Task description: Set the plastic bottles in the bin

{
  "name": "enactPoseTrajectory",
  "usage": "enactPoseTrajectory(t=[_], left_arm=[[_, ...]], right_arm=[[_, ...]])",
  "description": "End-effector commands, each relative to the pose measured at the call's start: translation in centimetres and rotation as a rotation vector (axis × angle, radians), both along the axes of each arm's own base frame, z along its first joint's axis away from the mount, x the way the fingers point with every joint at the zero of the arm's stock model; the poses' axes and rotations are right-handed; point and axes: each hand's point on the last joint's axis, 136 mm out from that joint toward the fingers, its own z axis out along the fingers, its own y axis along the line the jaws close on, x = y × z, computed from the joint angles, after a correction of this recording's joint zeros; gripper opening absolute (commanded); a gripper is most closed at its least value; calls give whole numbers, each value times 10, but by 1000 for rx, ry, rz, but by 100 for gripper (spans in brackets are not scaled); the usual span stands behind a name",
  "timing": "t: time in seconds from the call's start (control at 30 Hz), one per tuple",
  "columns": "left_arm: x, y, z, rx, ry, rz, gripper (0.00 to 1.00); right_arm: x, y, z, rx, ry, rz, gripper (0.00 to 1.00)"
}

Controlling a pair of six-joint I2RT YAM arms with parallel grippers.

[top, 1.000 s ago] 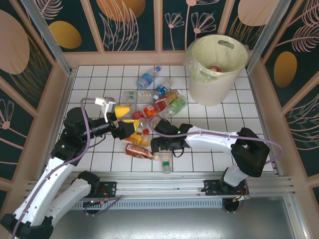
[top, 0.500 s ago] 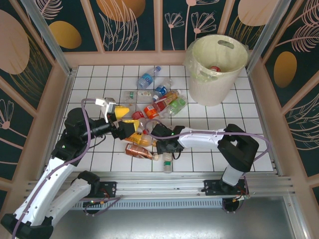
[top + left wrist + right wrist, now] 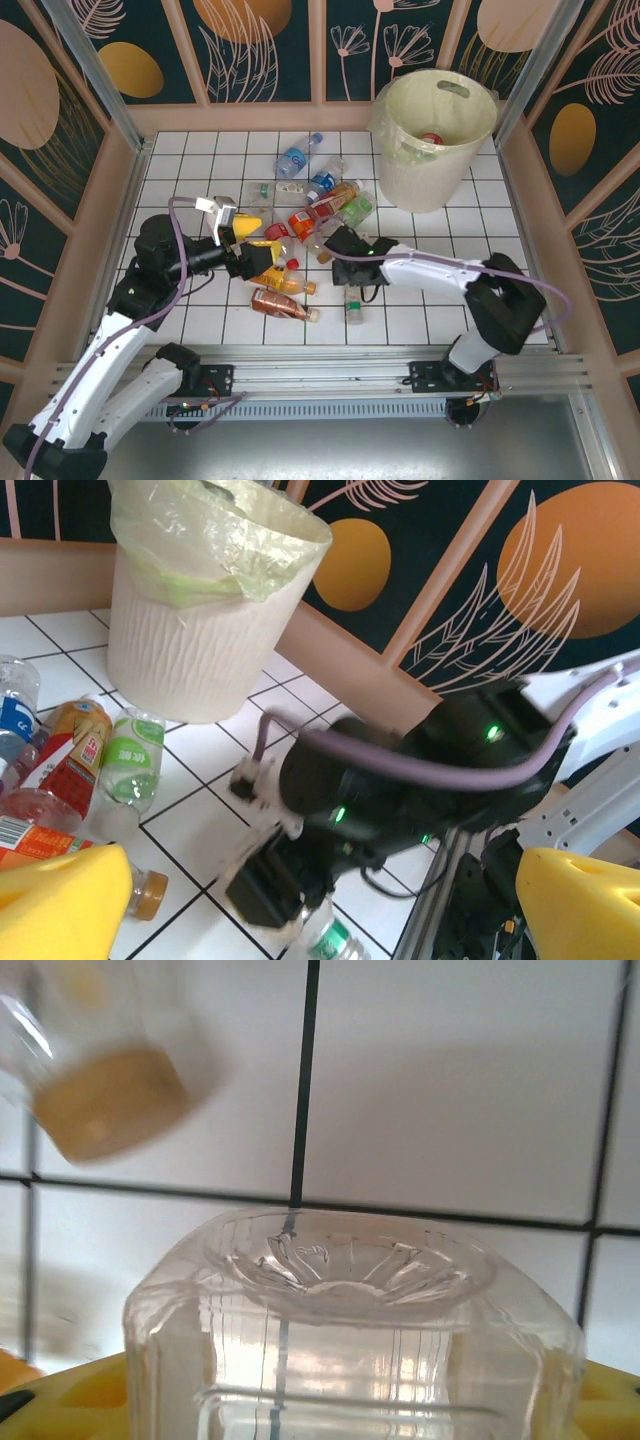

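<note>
One clear plastic bottle point(image 3: 350, 1300) with a green label, clamped in the right gripper point(image 3: 356, 288), over the white tiles point(image 3: 200, 150) toward the front edge, just beside the heap of other bottles point(image 3: 310, 215); hard to tell whether lifted clear of the floor. Long axis roughly across the fingers, moulded base toward the far side, cap end sticking out past the yellow pads point(image 3: 80, 1400) toward the near edge. Step in hand, by the look of it: pick made, carry to the bin point(image 3: 425, 175) not yet begun. Next, most likely: raise well up, swing across to the far right corner, bring the bottle above the rim before letting go, and keep the forearm off the heap. Left gripper point(image 3: 258, 246) spread wide and holding nothing, at the heap's left side
</note>
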Motion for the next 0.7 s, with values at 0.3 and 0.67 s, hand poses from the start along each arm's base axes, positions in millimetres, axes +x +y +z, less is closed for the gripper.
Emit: enactPoseTrajectory(t=[0.3, 0.67], left_arm=[[-17, -11, 13, -69, -43, -128, 99], [-6, 4, 25, -116, -151, 17, 99]], right_arm=[[68, -17, 194, 234, -511, 26, 59], [119, -56, 334, 282, -838, -24, 59]])
